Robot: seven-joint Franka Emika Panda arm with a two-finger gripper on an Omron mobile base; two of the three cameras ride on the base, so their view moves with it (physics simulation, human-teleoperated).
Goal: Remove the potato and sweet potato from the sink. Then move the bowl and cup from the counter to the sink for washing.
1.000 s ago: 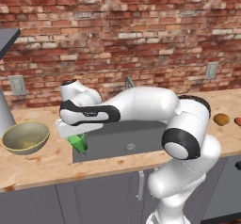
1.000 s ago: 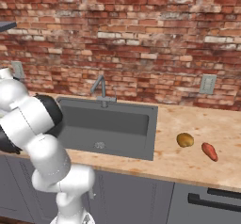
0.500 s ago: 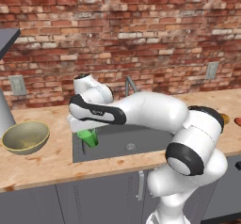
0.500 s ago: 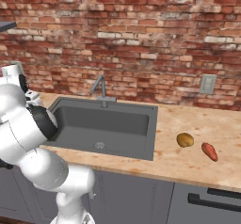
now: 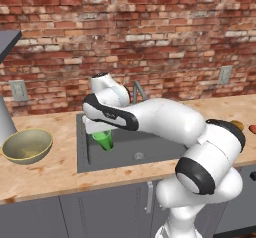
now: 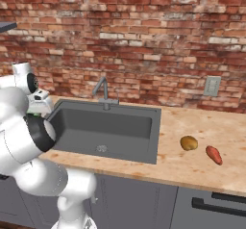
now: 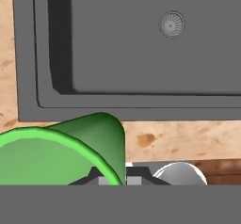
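The potato (image 6: 189, 143) and the sweet potato (image 6: 214, 154) lie side by side on the bench (image 6: 202, 165), right of the sink (image 6: 108, 132); the removal step reads as done. The step in hand is carrying the cup (image 5: 104, 140) to the sink. The hand (image 5: 100, 132) is clenched on the cup's rim, with the cup hanging over the basin's left part, not yet resting on the floor as far as can be judged.

The next move calls for lowering the cup to the basin floor and releasing it, then reaching for the bowl (image 5: 27, 145), which sits on the bench left of the sink.

The left base view shows the bowl and the held cup. The right base view shows both vegetables clearly, plus the tap (image 6: 103, 92). The hand view shows the cup's green rim (image 7: 56, 152) close up, with the drain (image 7: 172, 24) ahead.
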